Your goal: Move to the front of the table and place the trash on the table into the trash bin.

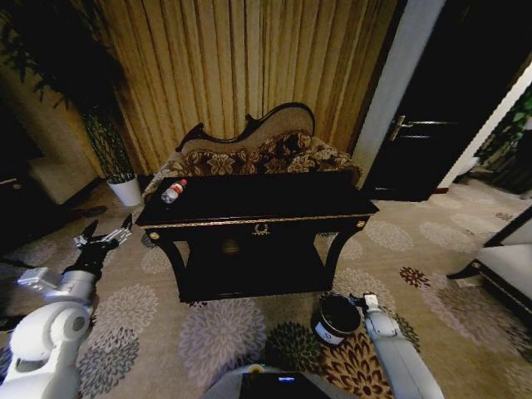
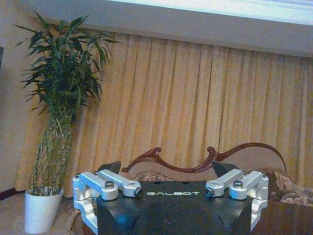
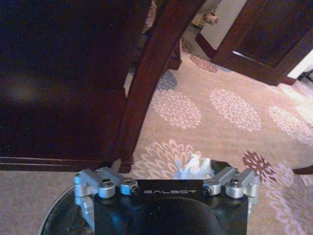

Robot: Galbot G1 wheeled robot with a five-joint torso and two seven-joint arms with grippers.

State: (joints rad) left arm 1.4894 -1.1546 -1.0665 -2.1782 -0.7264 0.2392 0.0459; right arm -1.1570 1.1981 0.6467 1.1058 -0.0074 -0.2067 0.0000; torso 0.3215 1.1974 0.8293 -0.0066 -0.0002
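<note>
White paper (image 3: 194,168) sits at my right gripper's fingers, outside the bin; can't tell its grip. Drop step underway, I judge. Bottle (image 1: 174,191) lies at the table's (image 1: 258,218) left end; next needs my left gripper (image 1: 103,238), open, empty, reaching there.

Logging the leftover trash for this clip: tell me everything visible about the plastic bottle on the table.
The plastic bottle is small and clear, with a red cap and a red label band round its middle. It lies on its side, cap pointing toward the sofa, at the far left corner of the glossy black table, resting on the tabletop near its edge. Nothing else touches it. The left gripper hangs out past that end of the table, lower and nearer the robot, apart from the bottle.
</note>
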